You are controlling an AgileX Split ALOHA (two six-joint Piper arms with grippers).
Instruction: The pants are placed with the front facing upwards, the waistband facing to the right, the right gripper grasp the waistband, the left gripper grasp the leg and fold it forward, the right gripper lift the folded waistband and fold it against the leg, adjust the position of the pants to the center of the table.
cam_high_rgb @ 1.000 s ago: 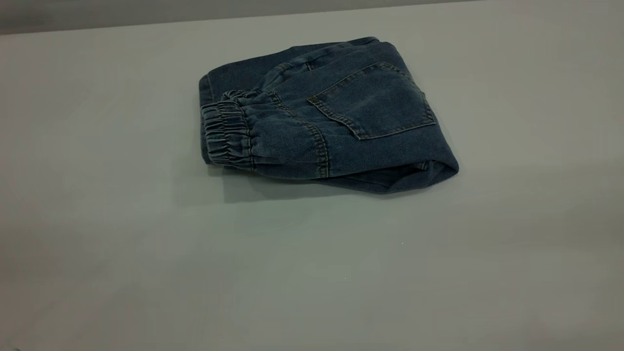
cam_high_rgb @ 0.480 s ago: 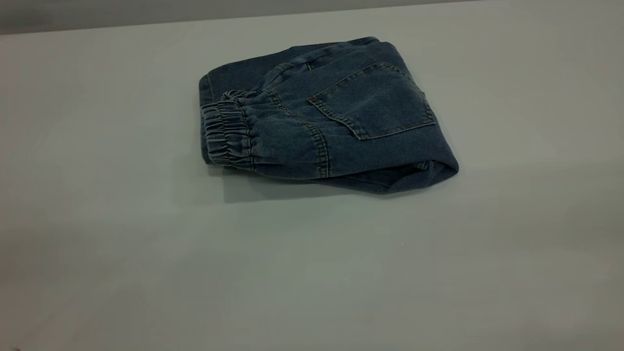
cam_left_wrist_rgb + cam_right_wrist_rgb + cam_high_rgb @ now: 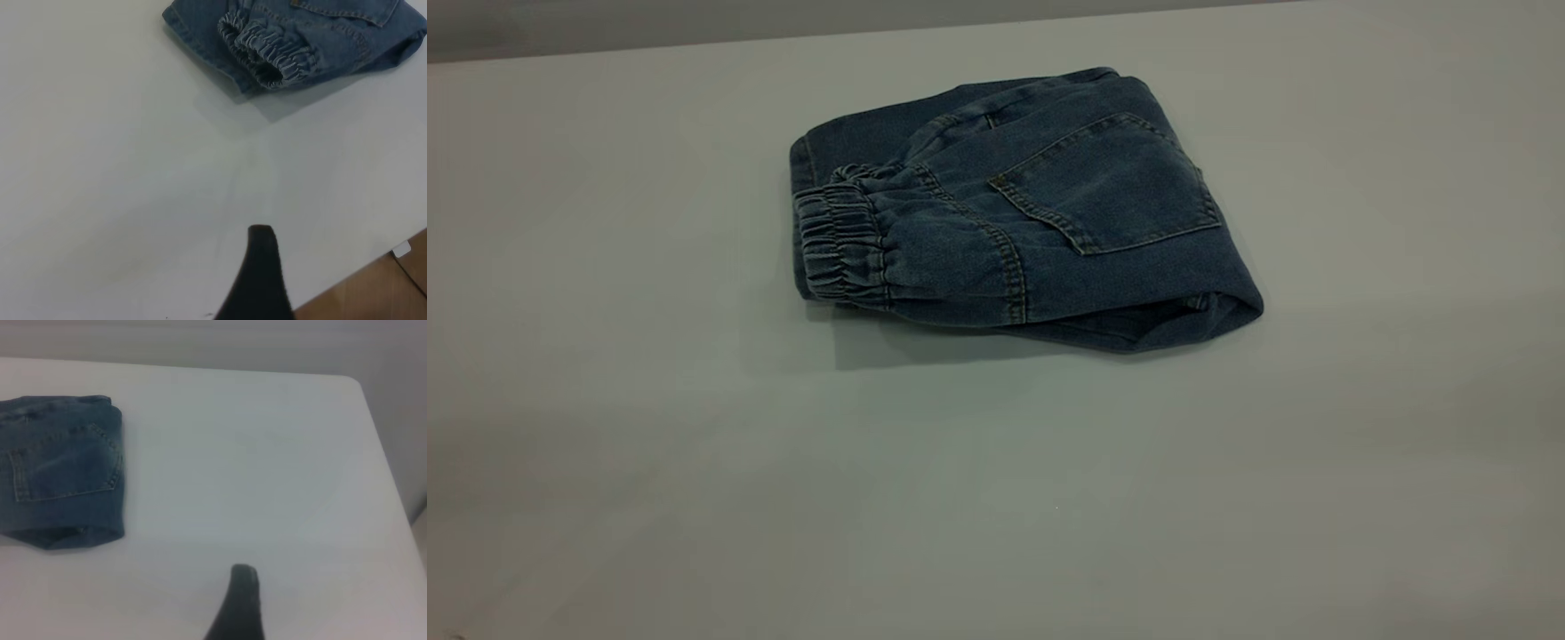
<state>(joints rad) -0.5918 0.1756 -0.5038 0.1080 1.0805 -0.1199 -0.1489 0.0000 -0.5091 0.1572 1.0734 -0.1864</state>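
Observation:
The pants (image 3: 1014,213) lie folded into a compact blue denim bundle on the far middle part of the table (image 3: 996,498), patch pocket (image 3: 1107,182) facing up. The ruched waistband (image 3: 840,244) lies at the bundle's left end. Neither gripper shows in the exterior view. Only a black tip of my left gripper (image 3: 261,267) shows in the left wrist view, high over bare table near its edge, far from the pants (image 3: 300,33) and waistband (image 3: 270,53). Likewise a black tip of my right gripper (image 3: 241,600) hangs over bare table, well away from the pants (image 3: 60,473).
The table's edge, with brown wooden floor (image 3: 373,293) beyond it and a small white tag (image 3: 401,249), runs close to my left gripper. The table's rounded corner (image 3: 353,383) lies past my right gripper. A grey wall (image 3: 694,18) backs the table.

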